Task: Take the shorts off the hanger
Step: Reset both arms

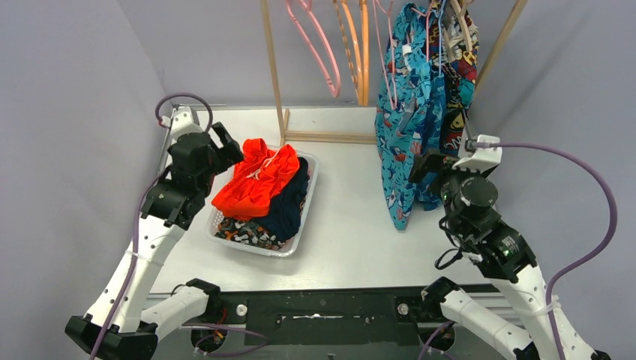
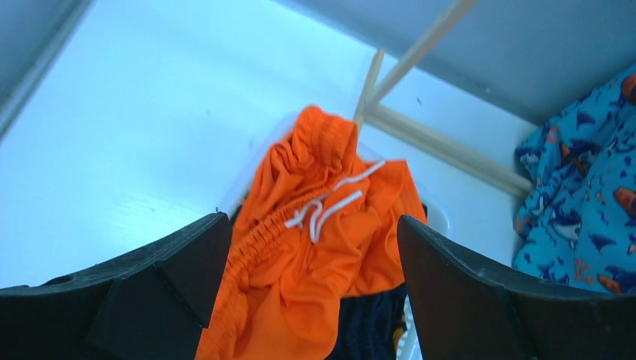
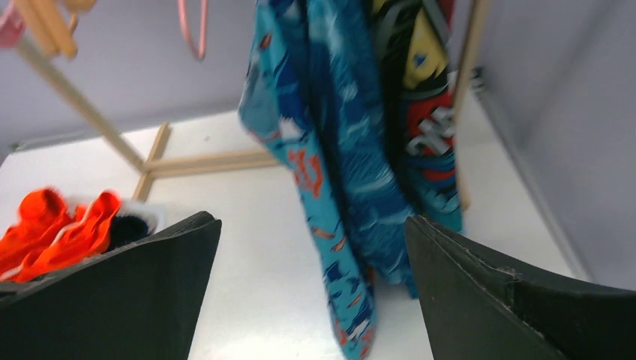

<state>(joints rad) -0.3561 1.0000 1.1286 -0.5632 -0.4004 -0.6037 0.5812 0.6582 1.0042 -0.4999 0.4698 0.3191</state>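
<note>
While the open, empty left gripper [image 1: 227, 142] hangs over the orange-red fabric shorts [image 1: 255, 180] in the white plastic basket [image 1: 309, 196], the right gripper [image 1: 421, 166], jaws spread and empty, faces the hanging teal-blue patterned shorts [image 1: 405, 120], probably best pinched high, near the waistband.

No legible text, comic-print shorts [image 3: 421, 131] maybe lettered, blurred

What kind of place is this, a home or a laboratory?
Probably a robot test booth: plain grey walls enclose a white table with two robot arms, and a wooden rack holds teal shorts.
</note>
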